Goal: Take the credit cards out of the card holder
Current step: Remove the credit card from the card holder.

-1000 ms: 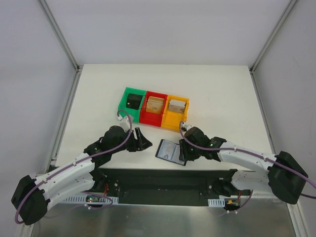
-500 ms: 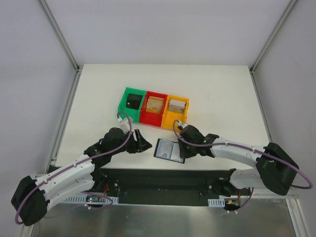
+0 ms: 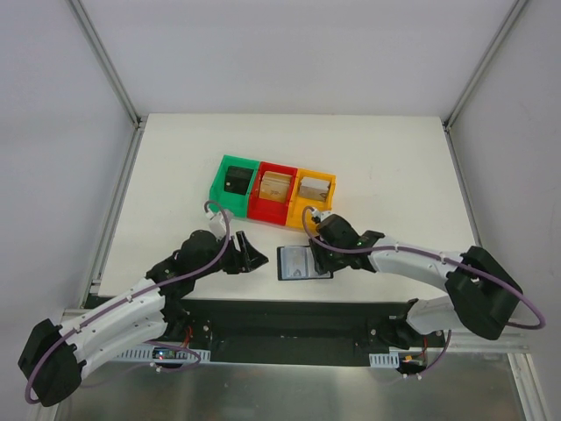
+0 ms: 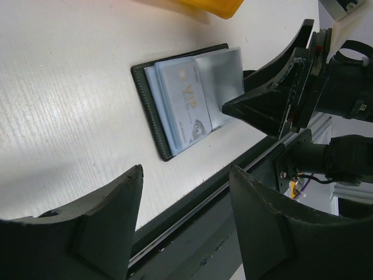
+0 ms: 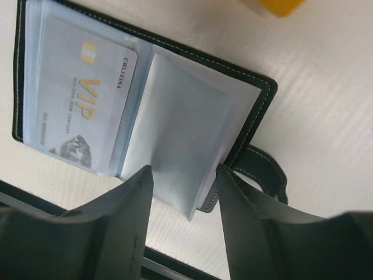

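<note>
- A white, matt, rectangular surface (image 3: 394,175) carries everything.
- Three small open plastic bins stand on it in a touching row near its middle: a green bin (image 3: 216,186) on the left, a red bin (image 3: 267,213) in the centre and a yellow bin (image 3: 304,221) on the right.
- A flat black stitched bifold card holder (image 3: 298,262) lies open by the near edge, in front of the yellow bin and apart from it. Its clear sleeves face up and its strap rests on the surface.
</note>
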